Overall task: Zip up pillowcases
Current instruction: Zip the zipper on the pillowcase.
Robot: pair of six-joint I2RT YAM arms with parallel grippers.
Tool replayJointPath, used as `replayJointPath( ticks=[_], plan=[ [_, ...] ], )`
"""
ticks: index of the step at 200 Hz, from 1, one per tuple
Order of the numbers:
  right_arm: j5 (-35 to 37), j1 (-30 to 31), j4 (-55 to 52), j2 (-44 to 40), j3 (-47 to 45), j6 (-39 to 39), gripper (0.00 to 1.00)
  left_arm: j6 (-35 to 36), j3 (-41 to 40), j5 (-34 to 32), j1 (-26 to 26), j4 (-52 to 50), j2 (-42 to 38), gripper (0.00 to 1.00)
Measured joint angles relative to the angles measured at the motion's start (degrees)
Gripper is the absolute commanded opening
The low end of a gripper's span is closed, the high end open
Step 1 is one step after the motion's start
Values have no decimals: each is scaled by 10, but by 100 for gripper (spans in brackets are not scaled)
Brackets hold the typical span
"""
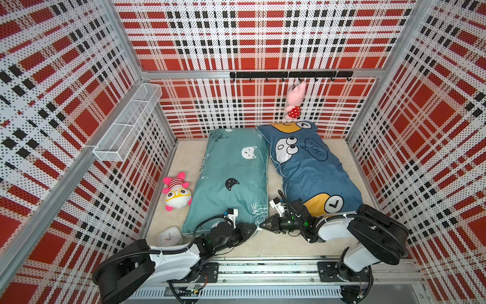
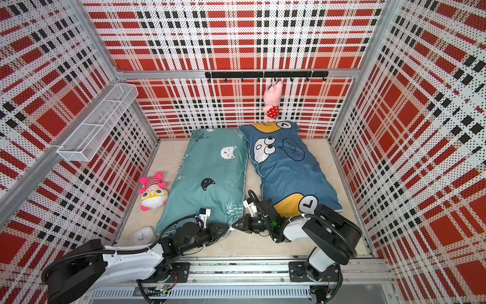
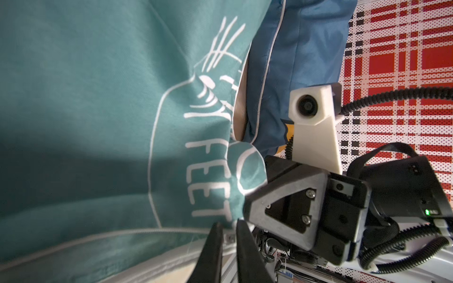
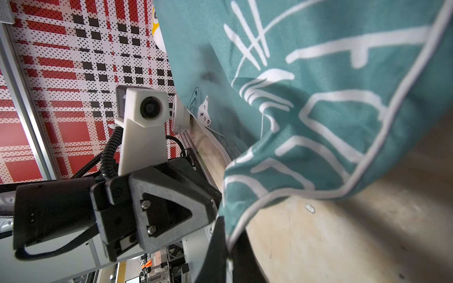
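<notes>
At the lower middle of both top views, the right fingers pinch the near corner of the teal pillowcase. The left fingers stand almost together at the same corner; whether they grip it I cannot tell. The blue pillowcase lies just beside it, at the right.

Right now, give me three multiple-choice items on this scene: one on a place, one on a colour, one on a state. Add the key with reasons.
1. The pink plush in red spots is:
A lying flat
B hanging from the hook rail
C atop a pillowcase

2. The pillowcase with the WOW bubble is:
A blue
B teal
C red

3. The right pincer is:
A open and empty
B shut on a plush
C shut on the teal pillowcase corner

Key:
1 B, it dangles from a hook on the back wall.
2 A, blue fabric surrounds the bubble in both top views.
3 C, teal fabric is pinched between its fingers in the right wrist view.
</notes>
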Motion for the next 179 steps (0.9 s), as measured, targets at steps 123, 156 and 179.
replayJointPath(
  ticks=[123,156,179],
  plan=[
    [2,1,-13,-22,0,-5,0,3,-1,-9,-2,-7,-2,0],
    [14,2,-43,-49,0,-13,0,32,14,-23,-14,-38,-6,0],
    [31,2,-89,-79,2,-35,0,58,43,-42,-23,-80,-6,0]
  ],
)
